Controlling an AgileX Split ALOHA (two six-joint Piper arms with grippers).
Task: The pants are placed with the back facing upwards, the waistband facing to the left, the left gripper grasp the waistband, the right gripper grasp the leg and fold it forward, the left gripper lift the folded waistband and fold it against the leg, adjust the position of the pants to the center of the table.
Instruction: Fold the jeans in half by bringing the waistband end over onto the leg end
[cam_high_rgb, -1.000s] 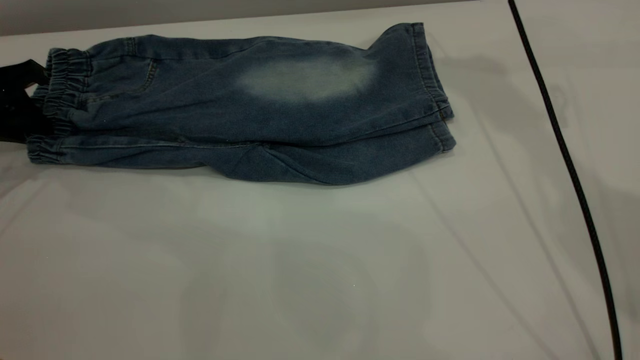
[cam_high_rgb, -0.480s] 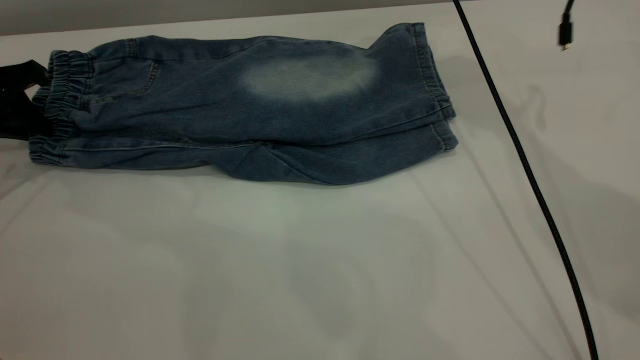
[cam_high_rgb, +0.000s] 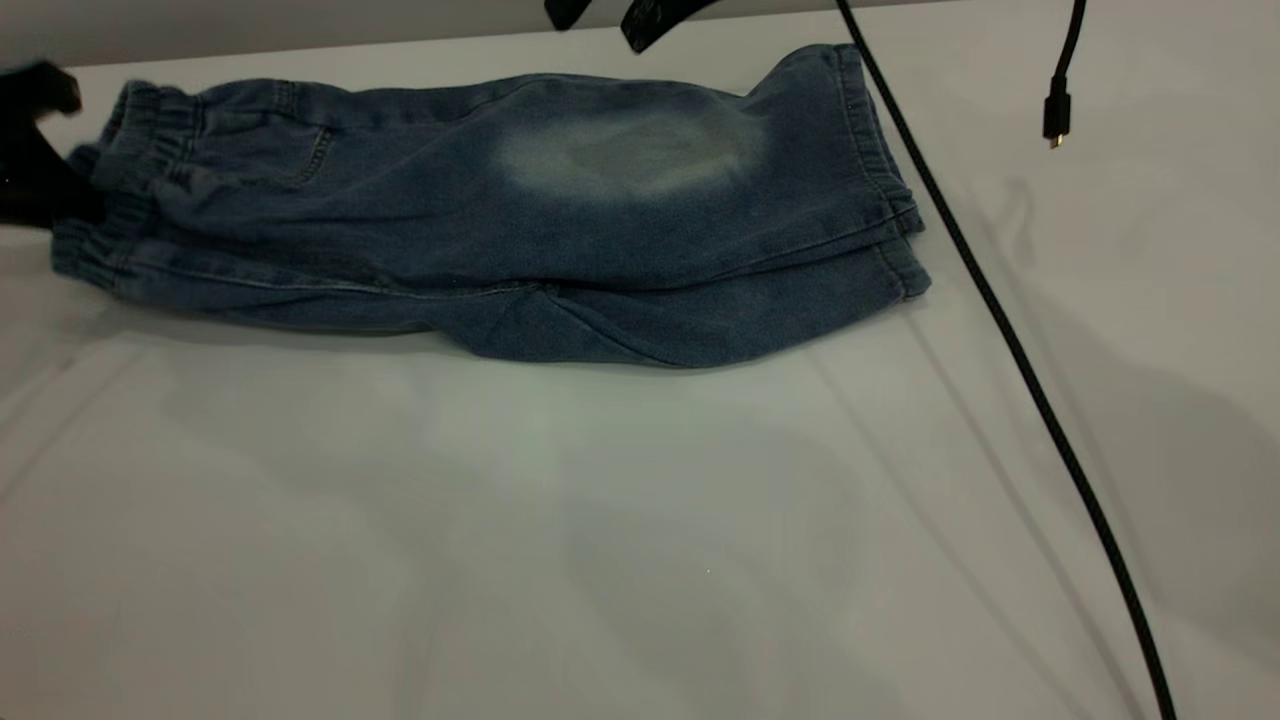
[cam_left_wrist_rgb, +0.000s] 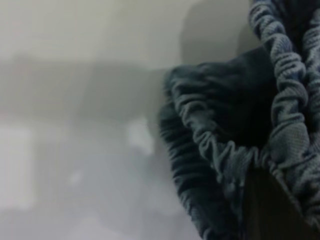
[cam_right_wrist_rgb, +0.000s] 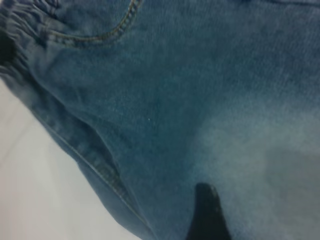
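on the white table (cam_high_rgb: 620, 520), in the exterior view, the pants (cam_high_rgb: 480, 220) lie folded lengthwise, waistband (cam_high_rgb: 110, 200) leftward, where the left gripper (cam_high_rgb: 35, 150) is clamped on it. left wrist view: gathered waistband pinched by a finger (cam_left_wrist_rgb: 270, 210). right wrist view: the right gripper (cam_right_wrist_rgb: 207, 215) hovers over denim; its fingers' state is unclear.

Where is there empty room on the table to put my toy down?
The big white stretch of table in front of the pants is bare, up to the black cable at the right. It is crowded at the back: the left claw at the waistband, the right claw above the pants.
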